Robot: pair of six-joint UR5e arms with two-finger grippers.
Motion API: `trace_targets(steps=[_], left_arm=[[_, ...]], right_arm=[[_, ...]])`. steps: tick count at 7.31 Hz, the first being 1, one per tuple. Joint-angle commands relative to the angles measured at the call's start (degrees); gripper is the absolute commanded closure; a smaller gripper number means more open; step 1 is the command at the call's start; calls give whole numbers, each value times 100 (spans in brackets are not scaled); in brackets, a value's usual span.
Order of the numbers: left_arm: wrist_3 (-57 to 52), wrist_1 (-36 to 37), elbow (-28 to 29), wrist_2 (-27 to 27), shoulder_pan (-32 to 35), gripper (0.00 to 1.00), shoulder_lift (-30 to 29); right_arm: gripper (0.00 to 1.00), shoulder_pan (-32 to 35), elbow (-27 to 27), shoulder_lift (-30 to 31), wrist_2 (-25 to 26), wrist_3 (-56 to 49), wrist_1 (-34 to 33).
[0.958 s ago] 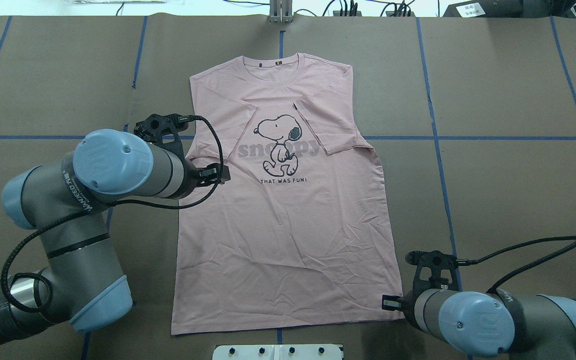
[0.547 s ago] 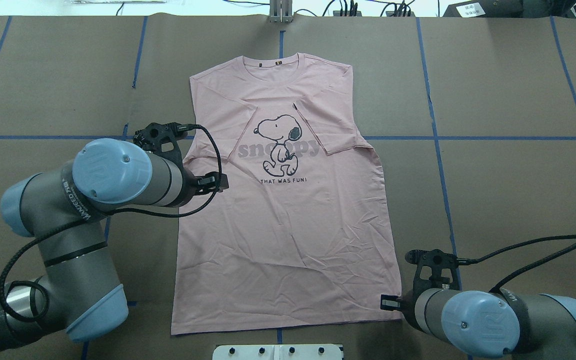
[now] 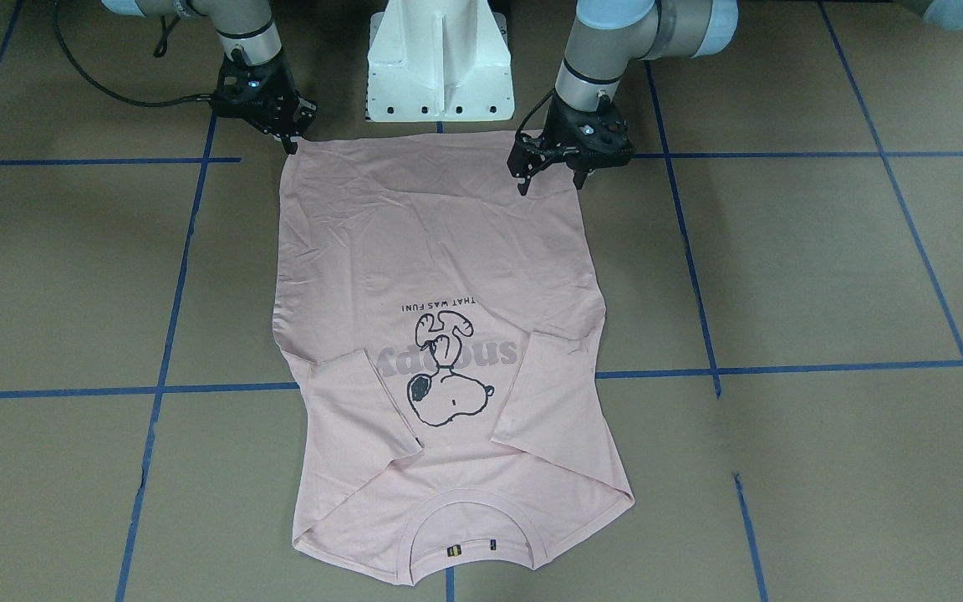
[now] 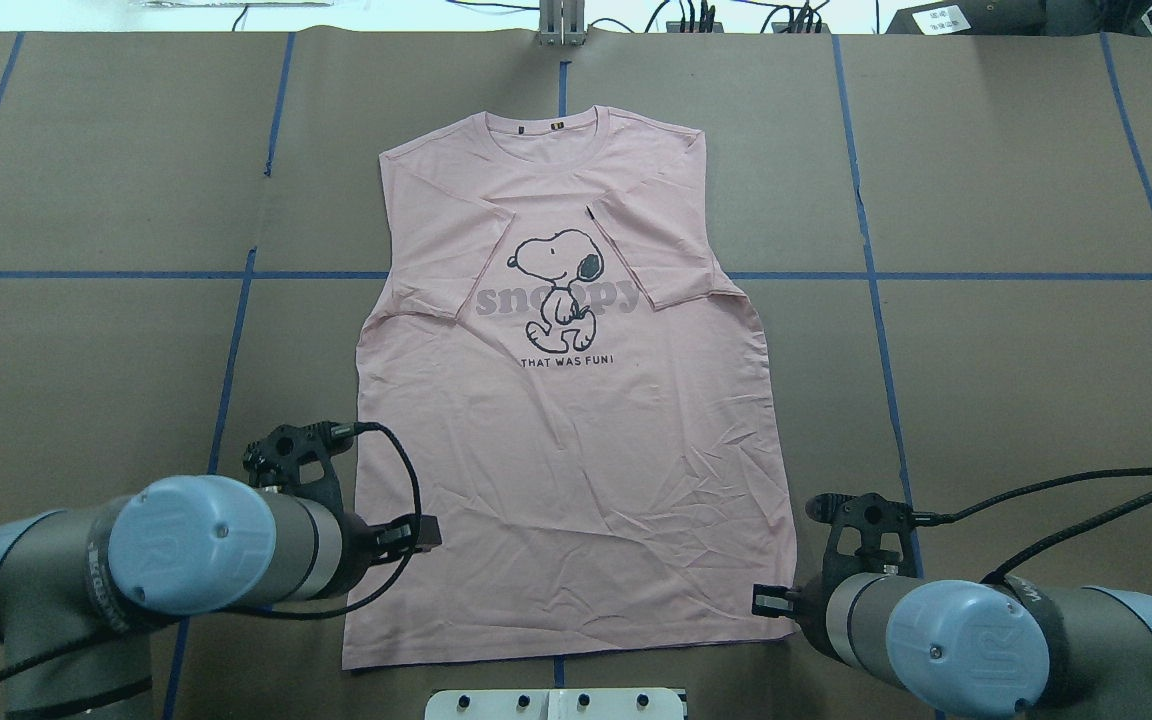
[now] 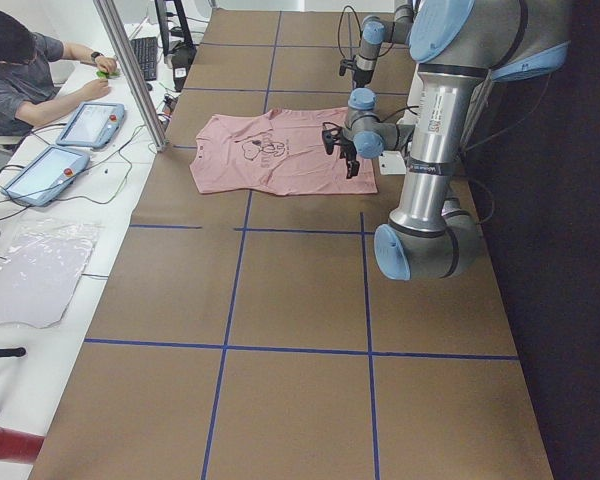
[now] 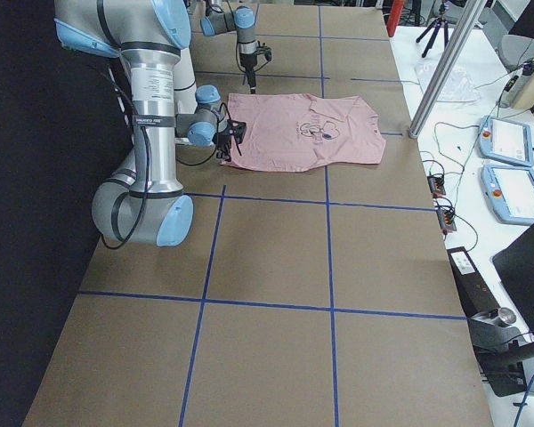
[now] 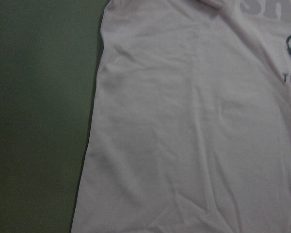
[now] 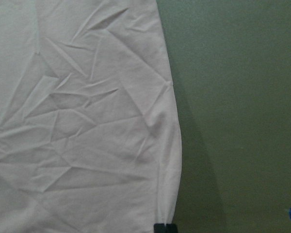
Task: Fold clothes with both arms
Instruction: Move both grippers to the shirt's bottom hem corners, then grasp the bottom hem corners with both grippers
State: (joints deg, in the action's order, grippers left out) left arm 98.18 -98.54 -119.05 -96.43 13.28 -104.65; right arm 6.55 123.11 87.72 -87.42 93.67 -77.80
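Overhead exterior: T-shirt (image 4: 576, 450) hem corner pinched in right pincer (image 4: 764, 600).

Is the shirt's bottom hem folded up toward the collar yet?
No, the T-shirt lies spread full length, its hem flat beside the white base.

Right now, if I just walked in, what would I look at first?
Probably the pink T-shirt lying flat in the middle of the brown table, with a cartoon dog on its chest. Next you'd spot the robot reaching down near the shirt's bottom edge: the left gripper is open by one side, and the right gripper is at the other corner.
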Motion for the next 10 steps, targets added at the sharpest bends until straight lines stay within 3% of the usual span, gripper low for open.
trace_targets(steps=[1,9,10], left_arm=[[754,342,-93,326,-597,0,147],[808,335,382,590,-792,4,147],[817,335,373,590,-784,10,147]], right_arm=[[100,30,98,9,-47,-6,2],[100,74,152,-18,-65,-24,2],[100,83,160,-9,-65,-24,2]])
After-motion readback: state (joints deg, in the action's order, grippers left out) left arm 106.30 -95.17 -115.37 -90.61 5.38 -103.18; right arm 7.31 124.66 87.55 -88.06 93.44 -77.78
